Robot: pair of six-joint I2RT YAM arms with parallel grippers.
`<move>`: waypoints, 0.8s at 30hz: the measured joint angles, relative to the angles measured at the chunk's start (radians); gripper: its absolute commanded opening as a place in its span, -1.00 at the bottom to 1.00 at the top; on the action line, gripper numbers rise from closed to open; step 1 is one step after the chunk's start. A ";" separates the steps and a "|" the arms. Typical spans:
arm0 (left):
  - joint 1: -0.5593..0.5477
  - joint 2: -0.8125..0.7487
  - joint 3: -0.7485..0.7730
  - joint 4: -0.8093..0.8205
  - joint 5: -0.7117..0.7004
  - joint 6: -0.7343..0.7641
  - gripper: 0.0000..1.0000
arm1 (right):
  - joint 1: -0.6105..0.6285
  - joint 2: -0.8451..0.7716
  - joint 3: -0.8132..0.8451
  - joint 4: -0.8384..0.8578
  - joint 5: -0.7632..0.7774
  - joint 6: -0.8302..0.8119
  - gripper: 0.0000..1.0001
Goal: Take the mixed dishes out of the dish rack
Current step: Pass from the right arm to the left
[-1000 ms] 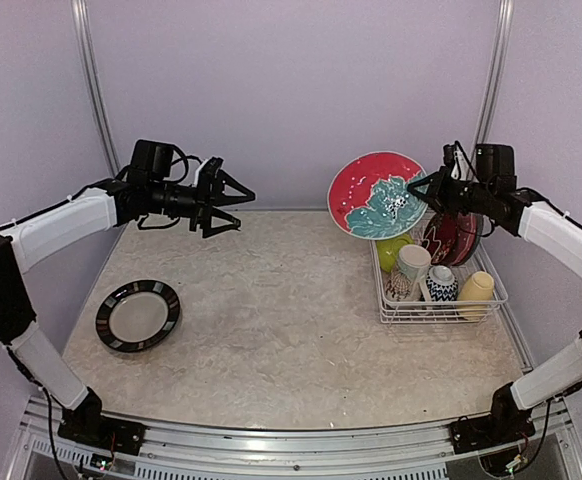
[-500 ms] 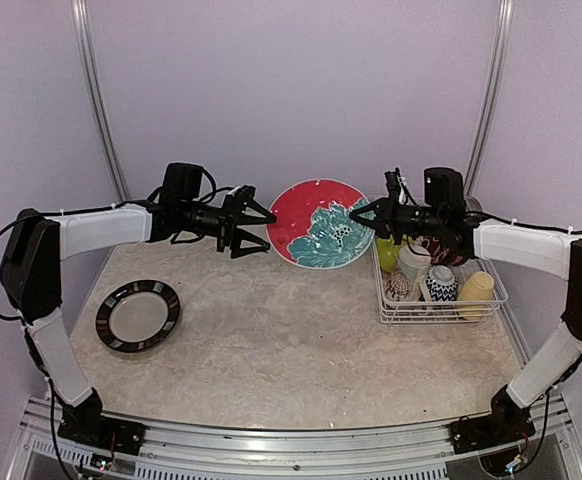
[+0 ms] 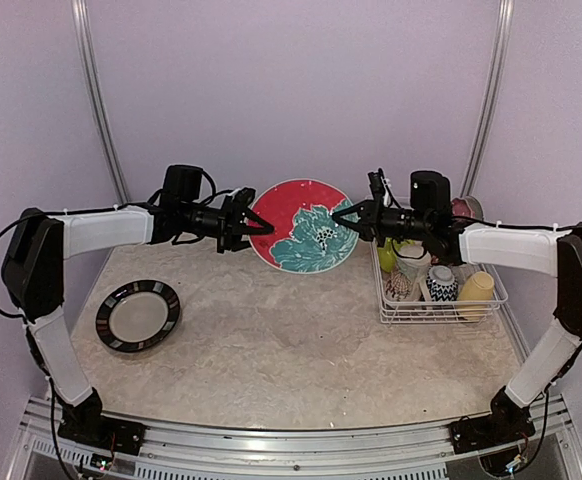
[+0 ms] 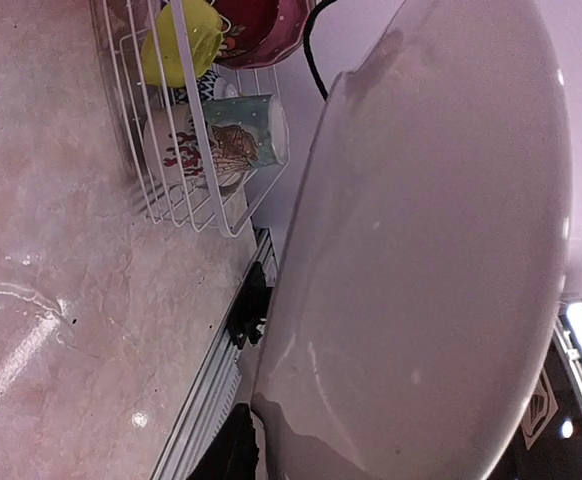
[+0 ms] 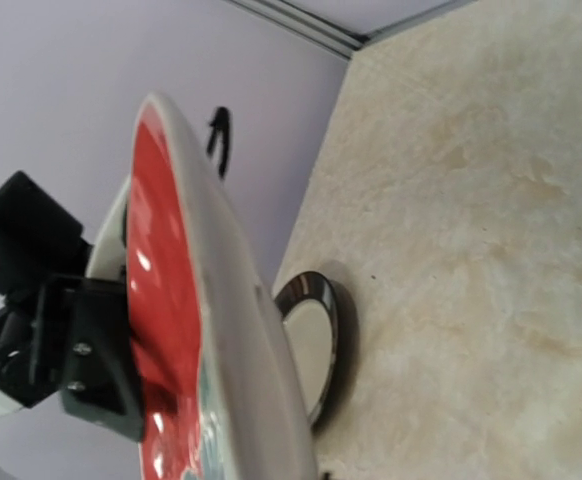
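Nearest the arm bases, on the left of the table (image 3: pixel 291 350), a dark-rimmed plate (image 3: pixel 138 315) lies flat and apart from everything else. Across on the right sits the dish rack (image 3: pixel 441 314), with a pale-yellow mug (image 3: pixel 476 290) at its right end. A blue-and-white patterned bowl (image 3: pixel 441 284) is next to that mug, a beige patterned mug (image 3: pixel 412 262) beside the bowl, and a lime-green bowl (image 3: pixel 389 252) behind them. Farther back, above the middle of the table and clear of the rack, the red plate with a teal flower (image 3: pixel 301 225) hangs on edge in the air between the two arms. The right gripper (image 3: pixel 344 215) pinches its right rim, fingers closed on the plate. The left gripper (image 3: pixel 256 228) is at the opposite rim with its fingers closing, one above and one below the edge. Whether they touch the plate cannot be told. In the left wrist view the plate's pale back fills most of the frame, very close to the camera. In the right wrist view the plate shows nearly edge-on, its red face turned toward the left gripper.
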 measured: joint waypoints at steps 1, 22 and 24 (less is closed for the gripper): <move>0.001 0.000 0.000 0.000 0.000 0.002 -0.62 | 0.002 0.000 0.000 0.011 0.000 0.002 -1.00; 0.022 -0.252 -0.235 -0.218 -0.412 0.034 -1.00 | 0.035 -0.002 -0.063 0.074 0.038 -0.053 0.99; 0.066 -0.332 -0.313 -0.259 -0.457 0.026 -1.00 | 0.035 -0.013 -0.063 0.050 0.041 -0.103 1.00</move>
